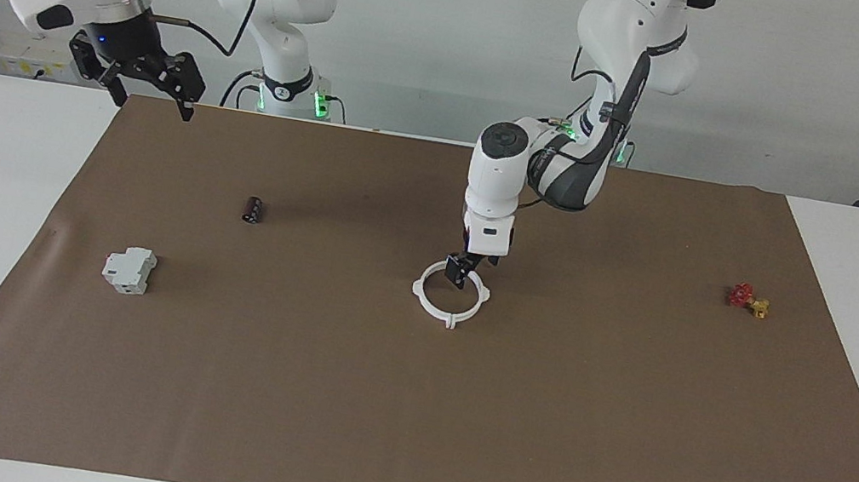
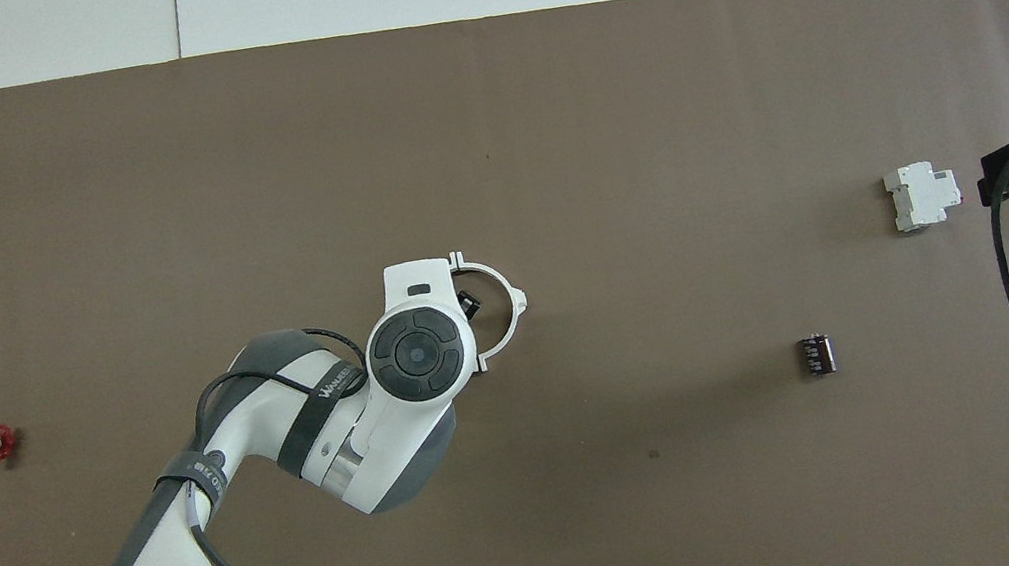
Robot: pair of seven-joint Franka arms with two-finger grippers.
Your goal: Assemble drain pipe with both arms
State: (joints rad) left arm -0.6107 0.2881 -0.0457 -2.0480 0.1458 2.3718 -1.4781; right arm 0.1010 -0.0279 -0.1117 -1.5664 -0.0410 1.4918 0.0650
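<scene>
The drain pipe's two white half-rings lie joined as one ring (image 1: 428, 303) flat on the brown mat (image 1: 400, 426), at the middle of the table. It also shows in the overhead view (image 2: 510, 317), partly covered by the left arm's wrist. My left gripper (image 1: 474, 267) points down over the part of the ring's rim nearest the robots. It looks open, with one black finger (image 2: 469, 304) inside the ring. My right gripper (image 1: 150, 98) is open and empty, and waits raised over the mat's edge at the right arm's end.
A white boxy block (image 1: 129, 269) and a small dark cylinder (image 1: 253, 210) lie toward the right arm's end. A red-and-yellow valve piece (image 1: 746, 298) lies toward the left arm's end. White table surrounds the mat.
</scene>
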